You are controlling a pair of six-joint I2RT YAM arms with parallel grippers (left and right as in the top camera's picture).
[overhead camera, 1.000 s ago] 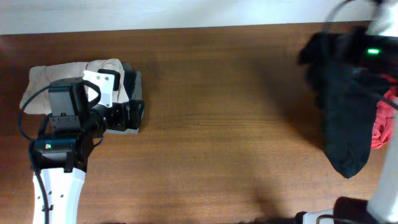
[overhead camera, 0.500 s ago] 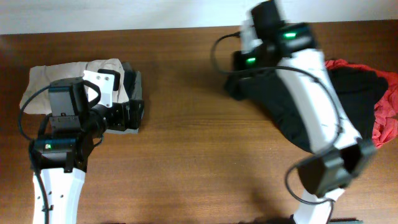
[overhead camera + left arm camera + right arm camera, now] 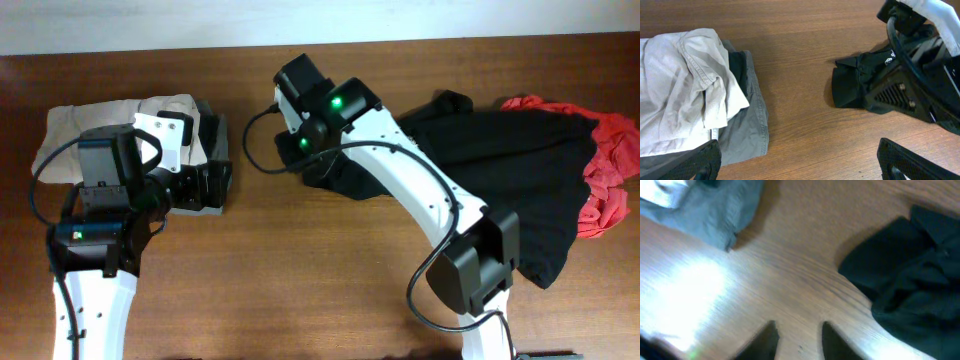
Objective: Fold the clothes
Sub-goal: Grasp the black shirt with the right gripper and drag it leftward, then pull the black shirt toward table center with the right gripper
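Note:
The black shirt (image 3: 500,150) lies crumpled across the right half of the table, and its left edge (image 3: 855,85) reaches toward the centre. My right gripper (image 3: 799,330) hovers just left of that edge (image 3: 910,290). It is open, and only bare wood shows between its dark fingers. Its white arm (image 3: 400,165) crosses over the shirt. My left gripper (image 3: 797,150) is open wide over bare wood next to the folded pile and holds nothing.
A beige garment (image 3: 70,135) lies on a grey one (image 3: 215,140) at the left, partly under my left arm. A red-orange garment (image 3: 605,190) sits at the right edge, partly under the black shirt. Bare wood lies between the pile and the shirt.
My right arm swept from the far right to the table's centre, dragging the black shirt leftward and spreading it out. Its jaws then opened and let go of the fabric. The left arm stayed still.

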